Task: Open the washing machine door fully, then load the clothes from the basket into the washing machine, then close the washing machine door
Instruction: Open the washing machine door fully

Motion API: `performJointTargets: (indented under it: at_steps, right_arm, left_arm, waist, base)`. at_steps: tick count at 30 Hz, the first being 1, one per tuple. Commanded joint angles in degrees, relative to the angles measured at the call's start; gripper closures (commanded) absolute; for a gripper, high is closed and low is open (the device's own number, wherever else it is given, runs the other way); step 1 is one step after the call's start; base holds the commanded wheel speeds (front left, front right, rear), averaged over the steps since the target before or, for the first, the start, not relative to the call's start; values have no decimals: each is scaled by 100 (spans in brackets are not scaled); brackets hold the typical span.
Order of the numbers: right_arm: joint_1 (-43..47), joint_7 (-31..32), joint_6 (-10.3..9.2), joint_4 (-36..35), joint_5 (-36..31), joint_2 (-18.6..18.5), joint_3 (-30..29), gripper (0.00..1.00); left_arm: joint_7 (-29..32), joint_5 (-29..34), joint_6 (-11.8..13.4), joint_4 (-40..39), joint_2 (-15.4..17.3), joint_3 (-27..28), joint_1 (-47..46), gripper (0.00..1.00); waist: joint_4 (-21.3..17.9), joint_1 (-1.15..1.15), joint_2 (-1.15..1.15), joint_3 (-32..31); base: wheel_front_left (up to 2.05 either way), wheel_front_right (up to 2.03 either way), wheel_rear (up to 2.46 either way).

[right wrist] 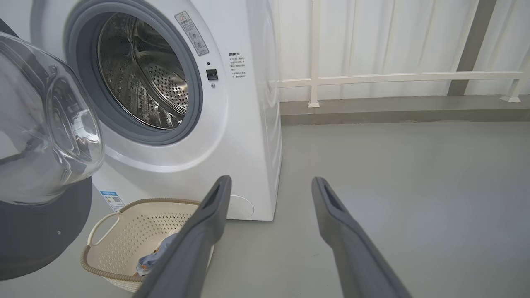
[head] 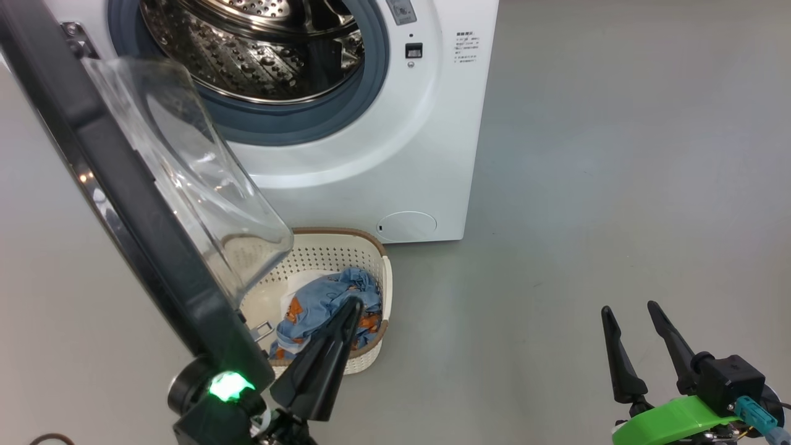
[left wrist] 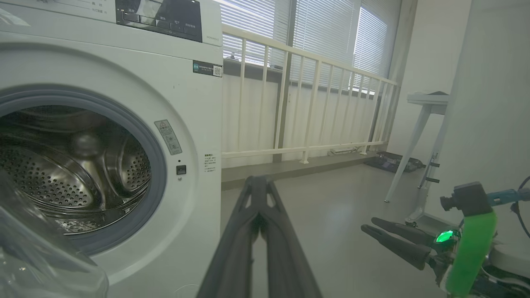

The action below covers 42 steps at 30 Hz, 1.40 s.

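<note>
The washing machine (head: 371,154) stands with its steel drum (head: 259,49) exposed. Its washing machine door (head: 123,204), black-framed with a clear glass bowl, hangs swung out to the left. Below the bowl sits the basket (head: 327,253) on the floor, holding light blue clothes (head: 327,303) with orange prints. My left gripper (head: 353,303) is shut with nothing in it; its tip lies over the clothes in the head view. The left wrist view has it (left wrist: 258,179) pointing level past the machine's front (left wrist: 186,124). My right gripper (head: 629,307) stands open and empty, to the right of the basket (right wrist: 124,231).
Grey floor (head: 587,185) stretches wide to the machine's right. A white railing (left wrist: 306,103) with blinds behind it runs along the far wall. A white table leg (left wrist: 408,153) and a dark tray on the floor stand at the far right.
</note>
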Motion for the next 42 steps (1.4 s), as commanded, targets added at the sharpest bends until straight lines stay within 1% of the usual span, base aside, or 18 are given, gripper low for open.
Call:
performJointTargets:
  at_steps: [1, 6, 13, 21, 26, 30, 35, 42]
  right_arm:
    - [-125, -68, 16, -136, 80, -20, 156, 0]
    - [-140, -68, 16, -153, 110, -20, 198, 0]
    - [-148, -68, 16, -134, 111, -20, 228, 0]
    - [-155, -68, 16, -139, 119, -20, 223, 0]
    - [-172, -68, 16, -123, 164, -20, 285, 0]
    - [-190, -68, 16, -95, 194, -20, 311, 0]
    - [-181, -68, 16, -91, 202, -20, 287, 0]
    - [-185, -68, 16, -88, 199, -20, 265, 0]
  left_arm:
    - [-29, -2, -14, -39, 57, 212, -47, 100]
    - [-29, -1, -14, 379, 90, 284, 31, 100]
    - [-29, -230, -14, 1118, -24, 586, 28, 100]
    - [-29, -387, -14, 1521, -147, 855, -91, 100]
    - [-29, -436, -14, 1824, -151, 827, -286, 100]
    - [-29, -519, -14, 1935, -207, 920, -390, 100]
    - [-29, -520, -14, 1999, -200, 1004, -382, 100]
    - [-29, -532, -14, 1962, -242, 1000, -321, 100]
  waist:
    - [7, 0, 0, 3]
    - [-1, 0, 0, 16]
    - [-43, 0, 0, 29]
    - [-71, 0, 0, 32]
    - [-84, 0, 0, 63]
    - [-101, 0, 0, 81]
    - [-112, 0, 0, 109]
    - [-22, 0, 0, 123]
  base:
    - [0, 0, 0]
    - [0, 0, 0]
    - [0, 0, 0]
    - [0, 0, 0]
    - [0, 0, 0]
    - [0, 0, 0]
    - [0, 0, 0]
    - [0, 0, 0]
